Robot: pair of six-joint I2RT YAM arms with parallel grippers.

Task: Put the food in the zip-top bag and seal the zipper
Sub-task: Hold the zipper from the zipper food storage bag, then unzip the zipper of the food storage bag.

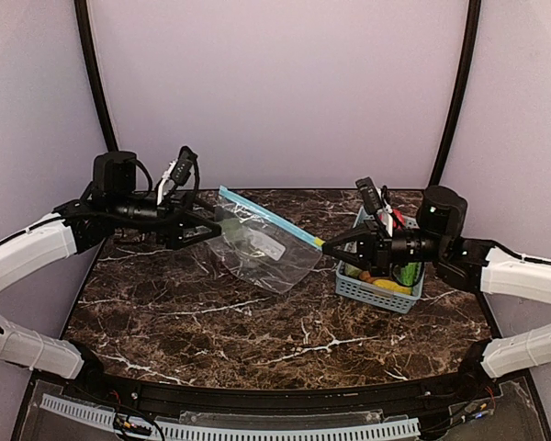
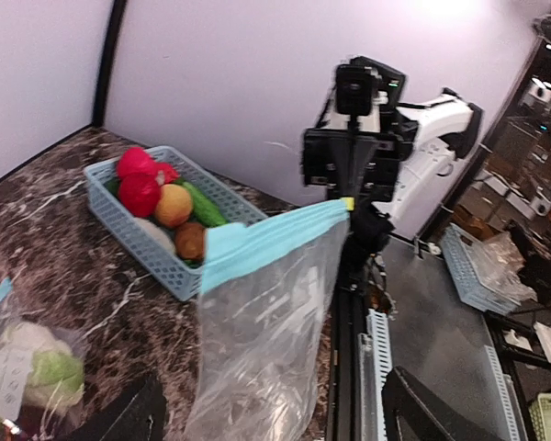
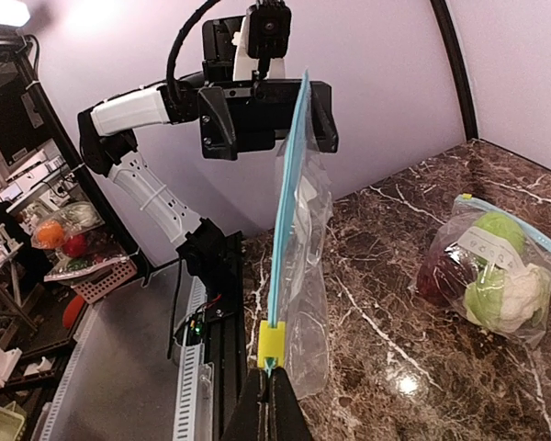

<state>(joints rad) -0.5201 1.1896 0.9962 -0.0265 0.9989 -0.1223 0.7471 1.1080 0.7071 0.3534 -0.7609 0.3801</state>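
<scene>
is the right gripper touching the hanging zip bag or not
Touching. The right wrist view shows the right gripper shut on the blue zipper end of the zip-top bag, right behind its yellow slider, with no gap.

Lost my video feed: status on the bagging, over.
Left end effector open, bag between jaws. Right end effector shut on bag at yellow slider. Food in basket; second bag, filled, on table. Nothing blocking.

We identify the zip-top bag (image 1: 257,246) as clear crinkled plastic, the table (image 1: 257,342) as glossy marble-look, and the basket (image 1: 378,294) as slotted plastic.
</scene>
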